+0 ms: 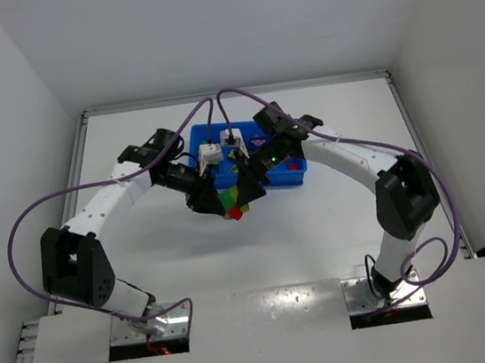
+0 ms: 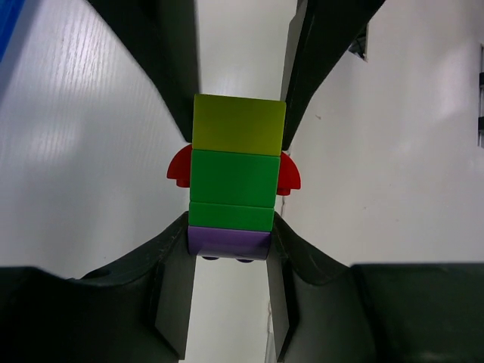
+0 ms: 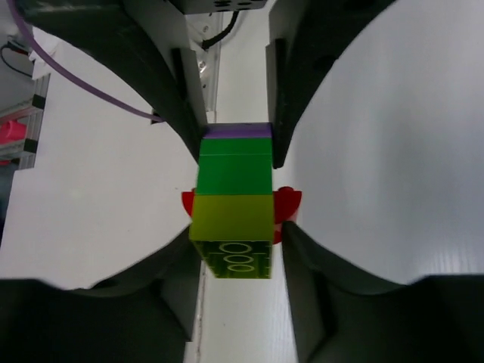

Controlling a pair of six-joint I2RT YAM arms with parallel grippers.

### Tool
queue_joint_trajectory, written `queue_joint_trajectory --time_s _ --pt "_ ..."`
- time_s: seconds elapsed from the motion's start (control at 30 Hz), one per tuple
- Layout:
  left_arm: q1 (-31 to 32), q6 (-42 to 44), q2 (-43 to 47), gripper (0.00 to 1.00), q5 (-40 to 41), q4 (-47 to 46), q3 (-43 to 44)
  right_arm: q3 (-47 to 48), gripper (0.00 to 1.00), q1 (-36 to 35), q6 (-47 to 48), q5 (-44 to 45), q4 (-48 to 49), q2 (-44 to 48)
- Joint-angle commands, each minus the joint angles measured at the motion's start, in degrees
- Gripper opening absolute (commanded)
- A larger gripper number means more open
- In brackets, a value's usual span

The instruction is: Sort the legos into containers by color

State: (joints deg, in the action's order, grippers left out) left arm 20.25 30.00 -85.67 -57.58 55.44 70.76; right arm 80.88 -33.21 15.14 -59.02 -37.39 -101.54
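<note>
Thing: a lego stack [image 2: 234, 189]; purple, green, green and yellow-green bricks, with a red piece [image 2: 179, 168] poking out on both sides
Where: held up over the bench [image 1: 320, 225], in the middle, just on the near side of the blue tray [image 1: 195, 138]; not in any box of the tray yet
Feel: I think it is light, hard and smooth; it will not bend; the bricks could slip or pop apart
Best hold: squeeze the flat sides of an end brick; one tool for each end
Left tool [image 2: 231, 231]: narrow; pinching the purple end
Right tool [image 3: 238, 227]: narrow; its fingers sit against both sides of the yellow-green end; it looks like a grip
</note>
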Motion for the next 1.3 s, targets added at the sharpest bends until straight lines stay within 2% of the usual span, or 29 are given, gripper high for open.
queue_joint_trajectory --time_s 0.0,0.03,0.07,0.1,0.17,0.23,0.5,0.83,0.93,1.07,1.27 --pt "-0.8 1.3 2.5 0.02 -3.5 -0.4 0.4 2.5 0.41 -1.0 0.3 -0.9 1.5 -0.4" --pt "-0.8 1.3 2.5 0.02 -3.5 -0.9 0.4 2.5 0.36 -1.0 0.9 -0.9 0.9 -0.4" --pt "-0.8 1.3 2.5 0.02 -3.5 -0.9 -0.1 2.5 0.24 -1.0 0.9 -0.9 0.9 -0.4" --pt "-0.8 1.3 2.5 0.02 -3.5 -0.9 -0.1 2.5 0.19 -1.0 1.6 -0.9 0.0 -0.4" --pt "-1.4 1.3 2.5 0.02 -3.5 -0.9 -0.6 2.5 0.13 -0.5 2.8 -0.9 -1.2 0.6" --pt "-2.1 1.3 3.2 0.02 -3.5 -0.9 -1.2 1.2 0.12 0.4 2.8 -0.4 -1.2 2.8" --pt "-3.2 0.8 5.5 0.02 -1.9 -0.9 -3.4 -4.6 0.12 6.2 3.3 3.0 0.7 10.8" --pt "-4.8 0.8 7.8 0.02 0.1 -1.5 -4.6 -9.9 0.12 11.8 3.9 4.1 -0.2 15.7" --pt "-4.8 -1.2 9.8 0.02 2.2 -4.5 -6.0 -12.5 0.12 13.3 3.4 4.1 0.7 16.8" --pt "-4.8 -2.6 10.5 0.02 2.7 -5.3 -6.5 -19.1 0.12 9.8 5.8 4.2 -2.2 18.0" --pt "-4.8 -3.9 11.6 0.02 2.7 -5.9 -6.0 -30.2 0.13 2.9 8.2 17.7 2.7 18.7"
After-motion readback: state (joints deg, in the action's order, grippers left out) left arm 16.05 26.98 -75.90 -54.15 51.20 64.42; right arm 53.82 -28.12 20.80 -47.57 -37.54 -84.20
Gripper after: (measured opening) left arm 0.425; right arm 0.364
